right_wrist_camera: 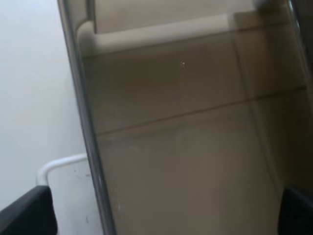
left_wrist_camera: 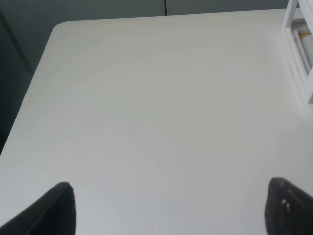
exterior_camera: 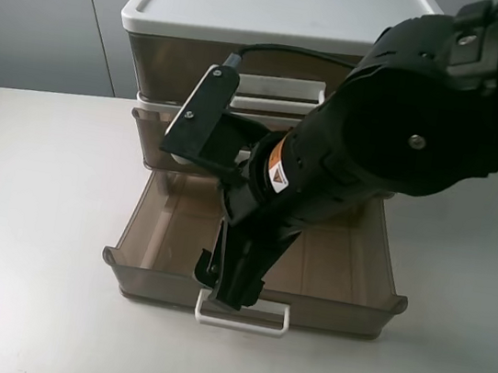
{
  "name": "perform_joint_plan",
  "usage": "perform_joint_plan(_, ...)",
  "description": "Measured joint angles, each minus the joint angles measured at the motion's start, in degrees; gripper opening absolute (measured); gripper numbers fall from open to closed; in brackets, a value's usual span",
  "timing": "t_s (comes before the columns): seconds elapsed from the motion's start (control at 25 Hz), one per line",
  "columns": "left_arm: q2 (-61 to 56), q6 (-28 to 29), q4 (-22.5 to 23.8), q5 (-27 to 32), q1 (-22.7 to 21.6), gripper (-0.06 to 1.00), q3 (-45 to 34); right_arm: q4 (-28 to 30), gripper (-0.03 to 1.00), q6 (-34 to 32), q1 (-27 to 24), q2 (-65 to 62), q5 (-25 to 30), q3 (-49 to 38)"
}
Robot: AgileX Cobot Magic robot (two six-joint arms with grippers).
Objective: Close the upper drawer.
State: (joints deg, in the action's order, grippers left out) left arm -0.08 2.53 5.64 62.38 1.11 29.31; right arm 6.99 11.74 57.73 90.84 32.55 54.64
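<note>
The lowest drawer (exterior_camera: 333, 312) is shallow, smoky-brown and translucent. It stands pulled far out of the white-framed unit (exterior_camera: 274, 5), and its white loop handle (exterior_camera: 257, 329) faces the table's front. My right gripper (exterior_camera: 230, 286) is open at the middle of the drawer's front wall, just above the handle. In the right wrist view the right gripper (right_wrist_camera: 161, 215) straddles that front wall (right_wrist_camera: 88, 122): one finger is outside by the handle (right_wrist_camera: 58, 164) and the other is over the empty drawer floor (right_wrist_camera: 186, 147). My left gripper (left_wrist_camera: 171, 215) is open and empty over bare table.
The right arm hides much of the unit's other brown drawer fronts (exterior_camera: 149, 140) behind the open drawer. The white table (exterior_camera: 26, 257) surrounds the unit. In the left wrist view the unit's white frame (left_wrist_camera: 298, 29) shows at the edge of the table (left_wrist_camera: 156, 98).
</note>
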Motion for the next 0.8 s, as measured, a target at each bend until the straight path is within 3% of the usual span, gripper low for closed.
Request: perform_joint_plan(0.8,0.0,0.0,0.0,0.0,0.0,0.74,0.0,2.9,0.69,-1.3,-3.2,1.8,-1.3,0.0)
